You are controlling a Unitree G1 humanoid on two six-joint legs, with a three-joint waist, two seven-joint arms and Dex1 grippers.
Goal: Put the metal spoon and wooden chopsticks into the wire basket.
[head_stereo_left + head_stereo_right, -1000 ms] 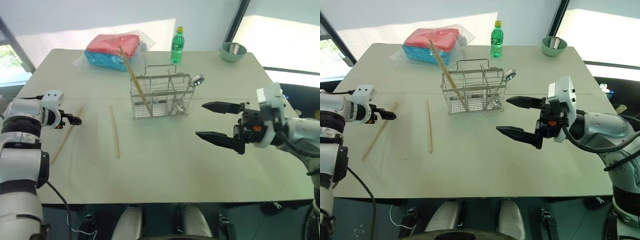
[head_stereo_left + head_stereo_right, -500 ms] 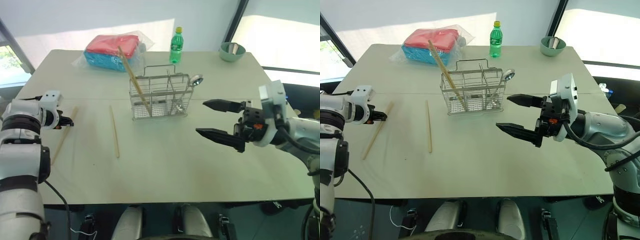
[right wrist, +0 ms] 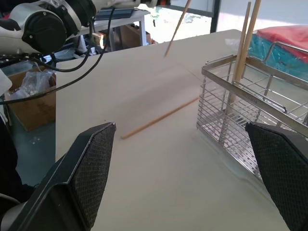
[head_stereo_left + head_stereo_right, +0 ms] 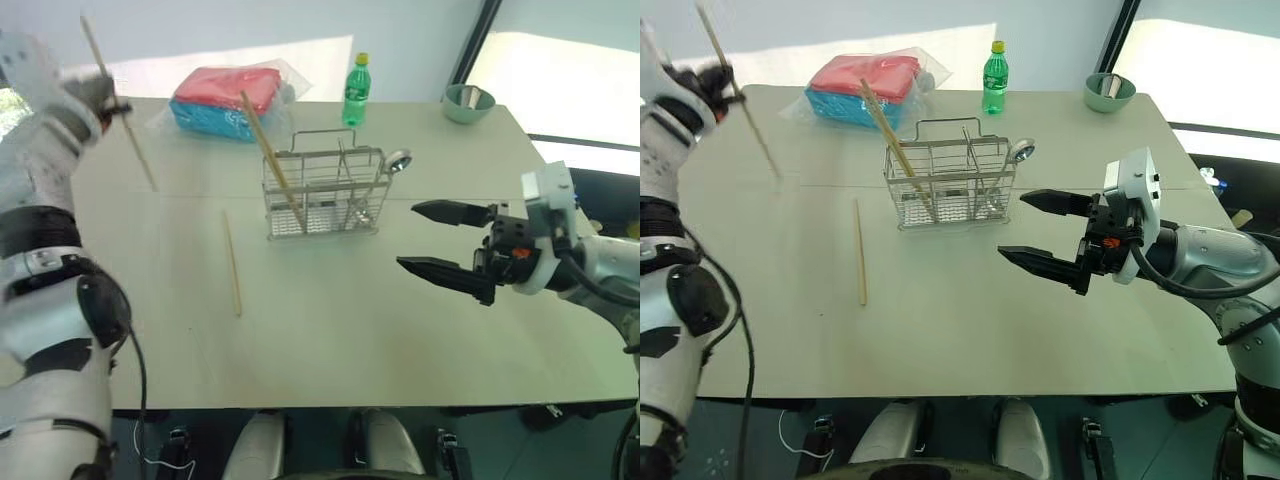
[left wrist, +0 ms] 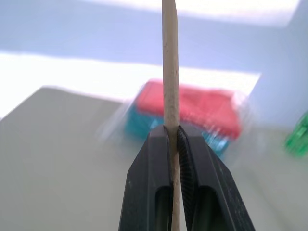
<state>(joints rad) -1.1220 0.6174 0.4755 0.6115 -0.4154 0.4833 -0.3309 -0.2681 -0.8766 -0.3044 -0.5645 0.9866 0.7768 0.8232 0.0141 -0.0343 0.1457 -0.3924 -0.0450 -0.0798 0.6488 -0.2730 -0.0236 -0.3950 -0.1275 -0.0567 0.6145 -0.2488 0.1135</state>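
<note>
Left claw (image 5: 173, 144) pinches one of the wooden chopsticks (image 4: 118, 105), its upper end cut off; right claw (image 4: 440, 238) gapes empty.

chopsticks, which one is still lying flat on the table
The chopstick on the table, left of the wire basket. Of the others, one is held up in the left gripper and the rest lean inside the basket.
</note>
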